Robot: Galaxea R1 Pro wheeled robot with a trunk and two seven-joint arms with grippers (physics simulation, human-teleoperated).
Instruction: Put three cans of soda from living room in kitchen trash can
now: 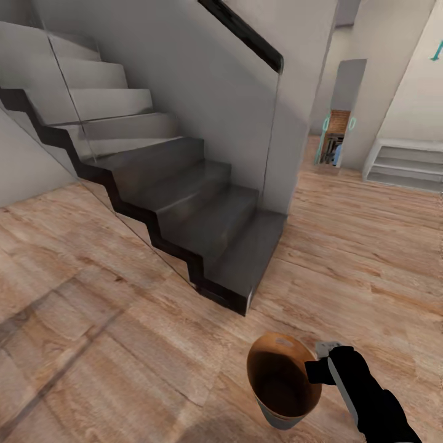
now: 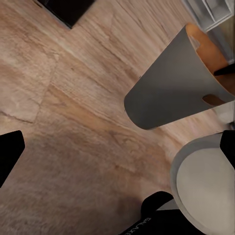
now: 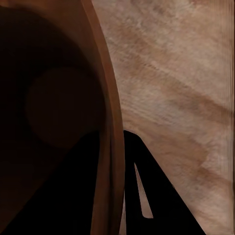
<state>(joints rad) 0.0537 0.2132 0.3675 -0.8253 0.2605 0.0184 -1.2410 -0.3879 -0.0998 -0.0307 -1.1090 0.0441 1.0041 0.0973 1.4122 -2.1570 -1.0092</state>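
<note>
Trash can [image 1: 284, 376], lower centre of frame, rim clenched by right claw [image 1: 321, 371] at its right; mouth tilted up.

You see soft, even indoor light, faint shadows on the floor [image 1: 123, 344], slightly blurred renders, and wide-angle bending at edges.

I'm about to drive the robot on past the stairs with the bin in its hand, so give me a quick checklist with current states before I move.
1. Right hand clamped on trash can rim: ok, one finger inside, one outside the wall.
2. Trash can clear of the floor: ok, it hangs above the planks in the left wrist view.
3. Trash can upright: not ok, tilted.
4. Cans inside the bin: cannot tell, interior dark.
5. Staircase ahead left: ok, apart from the bin.
6. Left hand state: open, empty.
</note>
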